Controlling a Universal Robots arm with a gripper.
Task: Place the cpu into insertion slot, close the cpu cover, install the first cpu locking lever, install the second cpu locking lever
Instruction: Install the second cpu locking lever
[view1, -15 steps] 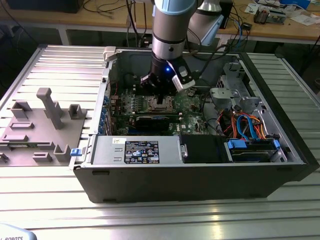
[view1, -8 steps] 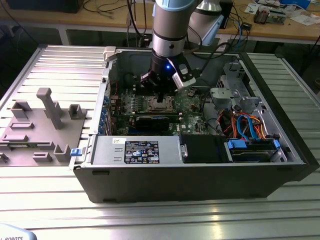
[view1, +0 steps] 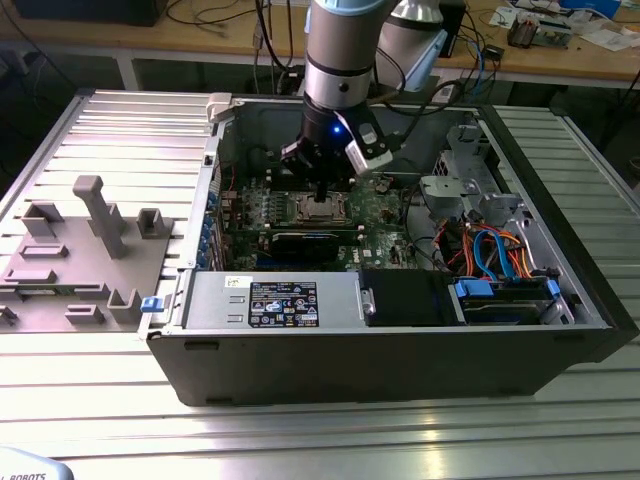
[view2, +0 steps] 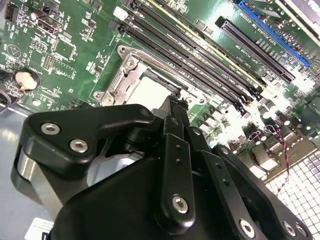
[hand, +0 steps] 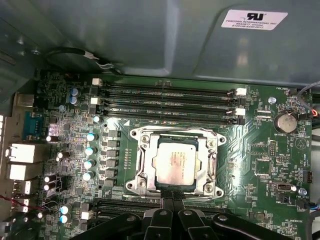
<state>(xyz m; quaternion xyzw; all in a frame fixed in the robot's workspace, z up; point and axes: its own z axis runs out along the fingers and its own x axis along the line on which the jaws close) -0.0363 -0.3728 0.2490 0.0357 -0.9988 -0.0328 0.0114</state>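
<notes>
The cpu (hand: 176, 161), a square chip with a dull silver top, lies flat in the socket on the green motherboard; it also shows pale in the second wrist view (view2: 149, 92). The cpu cover (hand: 141, 167), a silvery frame, lies down around the chip, whose top shows through the opening. Thin metal rods run along the frame's edges; whether they are latched I cannot tell. My gripper (hand: 172, 191) hangs just above the socket's edge, fingers (view2: 172, 112) pressed together with nothing seen between them. In the exterior view the gripper (view1: 320, 193) stands over the socket (view1: 322, 209) inside the open computer case.
Black memory slots (hand: 165, 102) run beside the socket, with capacitors (hand: 89, 150) on another side. The case walls (view1: 350, 355) ring the board. A power supply (view1: 275, 300) and a drive cage with coloured cables (view1: 495, 255) sit nearby. A grey fixture (view1: 90, 250) stands at the exterior view's left.
</notes>
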